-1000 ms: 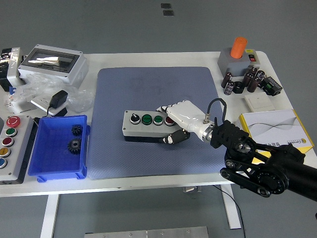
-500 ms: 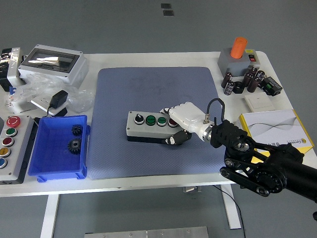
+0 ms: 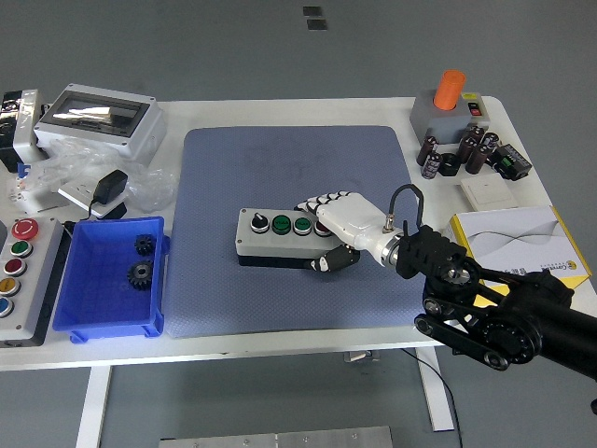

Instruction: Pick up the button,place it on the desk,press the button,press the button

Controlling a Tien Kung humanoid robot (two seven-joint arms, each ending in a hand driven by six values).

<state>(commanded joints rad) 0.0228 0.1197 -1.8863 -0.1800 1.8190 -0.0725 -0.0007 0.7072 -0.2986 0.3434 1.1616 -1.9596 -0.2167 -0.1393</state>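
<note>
The button box (image 3: pixel 275 238) is a grey box with a black selector, two green buttons and a red button at its right end. It lies flat on the blue mat (image 3: pixel 280 159) near the mat's middle. My right hand (image 3: pixel 322 233), white with a black arm, comes in from the lower right and grips the box's right end. Its fingers (image 3: pixel 312 203) lie over the top by the red button and the thumb (image 3: pixel 326 262) presses the front side. The red button is mostly hidden under the hand.
A blue bin (image 3: pixel 112 327) with two gears stands at the left. A button panel (image 3: pixel 19 271) and a grey enclosure (image 3: pixel 98 117) are further left. At the right are an orange-knobbed box (image 3: pixel 448 107), capacitors (image 3: pixel 457 154), a white plate (image 3: pixel 485 191) and a booklet (image 3: pixel 522 243).
The box shifted slightly right with my right hand on it, then settled. The fingers have lifted a little over the box's top.
</note>
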